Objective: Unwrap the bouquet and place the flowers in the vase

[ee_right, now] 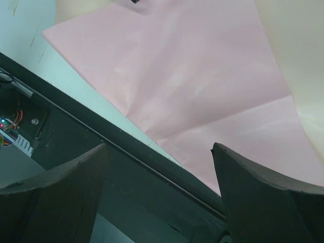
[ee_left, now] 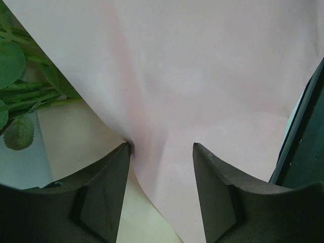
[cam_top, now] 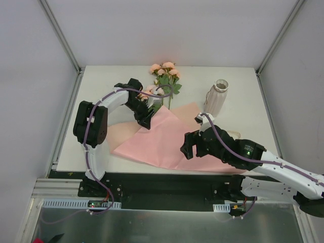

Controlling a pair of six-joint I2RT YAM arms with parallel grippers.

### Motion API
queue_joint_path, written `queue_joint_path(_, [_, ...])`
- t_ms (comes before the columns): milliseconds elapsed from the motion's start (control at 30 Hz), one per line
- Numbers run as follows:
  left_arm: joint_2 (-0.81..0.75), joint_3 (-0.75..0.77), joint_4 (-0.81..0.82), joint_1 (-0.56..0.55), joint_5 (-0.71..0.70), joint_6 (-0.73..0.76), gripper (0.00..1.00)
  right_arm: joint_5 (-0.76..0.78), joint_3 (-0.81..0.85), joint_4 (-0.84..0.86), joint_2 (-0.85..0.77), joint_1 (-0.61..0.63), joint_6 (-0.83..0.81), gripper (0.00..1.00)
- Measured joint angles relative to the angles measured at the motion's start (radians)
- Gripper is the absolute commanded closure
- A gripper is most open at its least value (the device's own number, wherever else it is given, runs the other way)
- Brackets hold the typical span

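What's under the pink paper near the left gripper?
Leafy stems disappear under the paper at its edge, beside the left gripper. Their lower ends are covered, so I can't see how far they reach.

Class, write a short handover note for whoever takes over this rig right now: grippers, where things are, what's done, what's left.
Left gripper: open, low over the pink paper, beside the flower stems.
Right gripper: open, above the paper's near edge.
Flowers: lying flat at the paper's far edge.
Vase: upright to their right, no flowers in it.
Done: paper partly opened.
Left: open paper fully, flowers into vase.
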Motion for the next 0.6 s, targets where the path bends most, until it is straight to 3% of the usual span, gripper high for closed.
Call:
queue_joint_path(100, [0.005,0.0,-0.006,-0.001,0.003,0.0,0.46,0.0,0.0,0.003,0.0,0.0,0.0,0.14])
queue_joint_path(367, [0.032,0.002,0.002,-0.008,-0.03,-0.006,0.13,-0.009,0.0,0.023,0.001,0.0,0.0,0.15])
queue_joint_path(600, [0.038,0.002,0.043,-0.006,-0.08,-0.017,0.11,-0.019,0.0,0.028,0.002,0.0,0.0,0.14])
